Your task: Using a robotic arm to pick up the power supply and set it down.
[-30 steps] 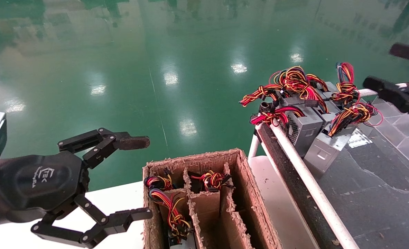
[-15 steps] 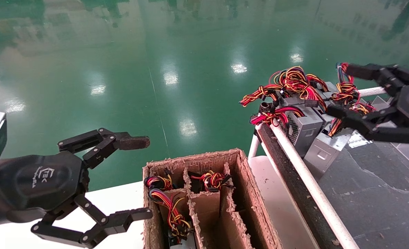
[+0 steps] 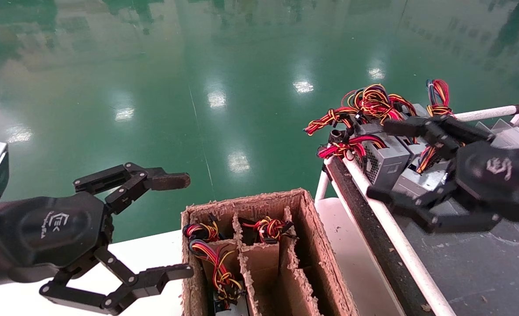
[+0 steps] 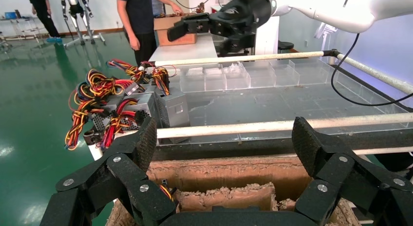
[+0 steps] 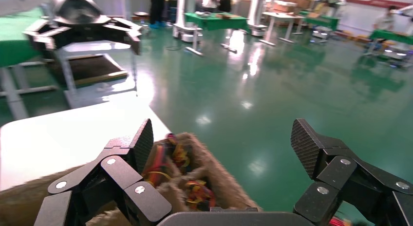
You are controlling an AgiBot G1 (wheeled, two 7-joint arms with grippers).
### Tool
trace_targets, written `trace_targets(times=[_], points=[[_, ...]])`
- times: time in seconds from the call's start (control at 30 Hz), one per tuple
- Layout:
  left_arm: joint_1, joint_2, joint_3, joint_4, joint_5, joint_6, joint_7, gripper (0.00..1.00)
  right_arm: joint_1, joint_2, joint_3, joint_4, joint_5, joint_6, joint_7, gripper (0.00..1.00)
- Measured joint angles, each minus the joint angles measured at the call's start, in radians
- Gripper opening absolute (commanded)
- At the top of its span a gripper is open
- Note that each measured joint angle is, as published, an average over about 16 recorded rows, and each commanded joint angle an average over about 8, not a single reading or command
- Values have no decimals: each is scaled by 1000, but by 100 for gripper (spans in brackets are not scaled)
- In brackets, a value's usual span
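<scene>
Several grey power supply boxes [image 3: 388, 159] with red, yellow and black wire bundles [image 3: 373, 103] lie in a heap at the far end of the dark belt table [image 3: 483, 263]. They also show in the left wrist view as the power supply heap [image 4: 139, 103]. My right gripper [image 3: 384, 160] hangs open just above and in front of this heap, holding nothing. Its own view has the right gripper [image 5: 224, 143] open, with the cardboard box [image 5: 207, 175] beyond it at the lower left. My left gripper [image 3: 176, 226] stays open and empty at the lower left, the same left gripper [image 4: 225, 143] facing the box.
A brown cardboard divider box [image 3: 307, 210] with wire bundles in its far compartments stands on a white table [image 3: 154, 252]. A white rail [image 3: 386, 228] edges the belt table. Clear bins [image 4: 253, 75] line its far side. A person [image 4: 141, 16] stands beyond.
My right gripper has swung in from the right edge, leftward and down, and is over the power supply heap now. The left gripper has not moved.
</scene>
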State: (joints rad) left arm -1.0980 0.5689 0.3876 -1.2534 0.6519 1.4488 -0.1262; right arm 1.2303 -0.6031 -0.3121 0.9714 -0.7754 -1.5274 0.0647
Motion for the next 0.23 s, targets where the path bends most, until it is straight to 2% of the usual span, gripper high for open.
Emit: trace_targets(times=[0.23], points=[[0,0,0,0,0,0,0,100,-34,-2,7,68,10,7,27,100]])
